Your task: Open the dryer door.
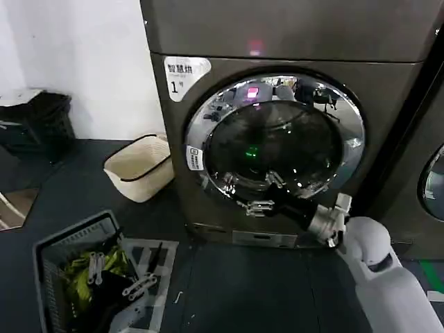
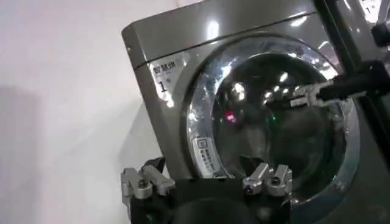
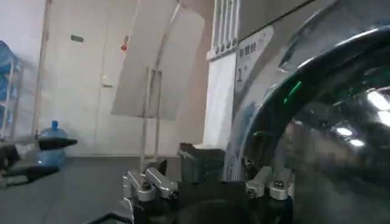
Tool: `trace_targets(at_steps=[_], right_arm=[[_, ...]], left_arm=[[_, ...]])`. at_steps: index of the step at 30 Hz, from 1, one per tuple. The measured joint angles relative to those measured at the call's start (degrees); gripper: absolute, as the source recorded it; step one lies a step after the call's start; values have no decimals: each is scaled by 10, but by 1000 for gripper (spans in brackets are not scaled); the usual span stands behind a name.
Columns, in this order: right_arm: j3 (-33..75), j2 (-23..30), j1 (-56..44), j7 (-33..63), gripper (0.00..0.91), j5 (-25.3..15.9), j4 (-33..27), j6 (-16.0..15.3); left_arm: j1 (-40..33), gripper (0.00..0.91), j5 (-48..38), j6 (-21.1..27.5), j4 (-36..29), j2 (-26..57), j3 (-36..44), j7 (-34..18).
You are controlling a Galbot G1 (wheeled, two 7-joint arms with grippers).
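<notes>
The dryer (image 1: pixel 388 90) is dark grey-bronze with a white "1" label (image 1: pixel 184 73). Its dryer door (image 1: pixel 277 132), dark glass in a wide chrome rim, lies flat against the front. My right gripper (image 1: pixel 263 194) reaches in from the lower right and is open at the door's lower rim, nothing between its fingers. In the right wrist view the right gripper (image 3: pixel 208 182) has the door's rim and glass (image 3: pixel 329 122) close beside one finger. My left gripper (image 2: pixel 206 179) is open, held low and well back to the left. From there the door (image 2: pixel 268 140) shows, with the right gripper (image 2: pixel 298 97) against it.
A cream laundry basket (image 1: pixel 139 166) stands on the floor left of the dryer. A grey crate (image 1: pixel 52 277) with yellow-green things is at the lower left. A black bin (image 1: pixel 38 125) sits by the wall. A neighbouring machine (image 1: pixel 430 180) stands to the right.
</notes>
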Motion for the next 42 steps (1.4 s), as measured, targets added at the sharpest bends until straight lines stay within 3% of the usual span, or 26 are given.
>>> trace_targets(at_steps=[23,42], right_arm=[[-76,42,129,-3,907,-7,-131,33],[-133,83,179,33,907,-26,-196,47]], left_arm=[[4,907,1,2,-12,-3,-1,2],[5,907,1,3,-13,-5,-4,2]])
